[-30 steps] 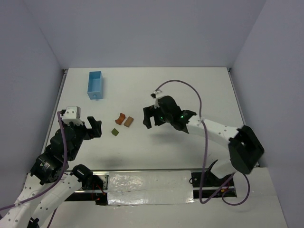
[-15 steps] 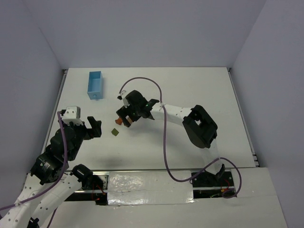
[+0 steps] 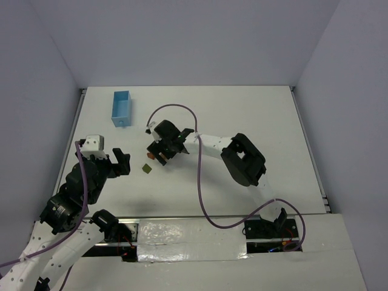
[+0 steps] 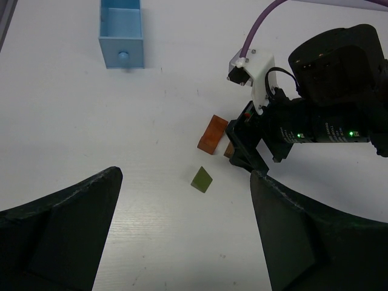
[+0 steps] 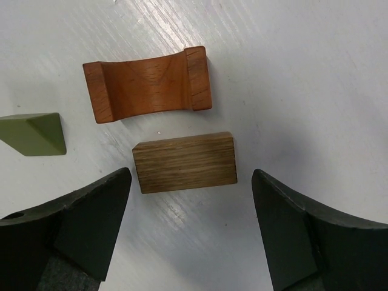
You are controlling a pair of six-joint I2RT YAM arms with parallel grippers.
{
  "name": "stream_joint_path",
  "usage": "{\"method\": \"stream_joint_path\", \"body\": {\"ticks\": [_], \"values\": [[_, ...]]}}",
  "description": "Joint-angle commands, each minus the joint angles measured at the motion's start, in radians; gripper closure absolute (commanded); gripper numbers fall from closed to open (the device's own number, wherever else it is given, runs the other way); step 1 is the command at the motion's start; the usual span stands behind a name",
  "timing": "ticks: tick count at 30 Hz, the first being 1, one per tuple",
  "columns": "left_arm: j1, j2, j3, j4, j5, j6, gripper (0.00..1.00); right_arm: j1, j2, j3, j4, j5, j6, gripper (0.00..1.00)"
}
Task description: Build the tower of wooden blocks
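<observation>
No tower stands; the blocks lie loose on the white table. In the right wrist view the tan-brown rectangle [image 5: 185,162] lies flat between the tips of my open right gripper [image 5: 191,182], untouched. The orange-red arch [image 5: 147,83] lies just beyond it and the olive-green piece [image 5: 33,134] to the left. From above, my right gripper [image 3: 159,151] hovers over the arch and rectangle, hiding most of them; the olive-green piece [image 3: 147,169] sits just left of it. My left gripper [image 3: 115,163] is open and empty, further left. The dark brown cube is not in view.
A light blue rectangular box [image 3: 121,108] lies at the back left, also in the left wrist view [image 4: 122,33]. The right arm's purple cable loops above the table behind the blocks. Grey walls enclose the table on three sides.
My right arm has swung left from the table's middle and come down over the arch and the rectangle. The left arm has not moved.
</observation>
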Motion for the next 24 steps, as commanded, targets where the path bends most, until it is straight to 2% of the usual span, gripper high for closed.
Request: {"method": "stream_joint_path", "body": {"ticks": [1, 6, 11, 19, 24], "values": [[0.002, 0.004, 0.002, 0.037, 0.003, 0.017, 0.00, 0.006, 0.008, 0.048, 0.019, 0.012, -0.021, 0.13], [0.002, 0.009, 0.000, 0.037, 0.006, 0.020, 0.00, 0.006, 0.026, 0.071, 0.010, 0.000, -0.030, 0.15], [0.000, 0.007, 0.002, 0.037, 0.008, 0.020, 0.00, 0.006, 0.039, 0.084, 0.004, 0.001, -0.031, 0.22], [0.000, 0.004, 0.000, 0.037, 0.011, 0.022, 0.00, 0.008, 0.025, 0.077, -0.004, -0.003, -0.016, 0.46], [0.002, 0.004, 0.000, 0.037, 0.012, 0.023, 0.01, 0.005, -0.108, -0.003, 0.036, 0.065, 0.088, 0.53]]}}
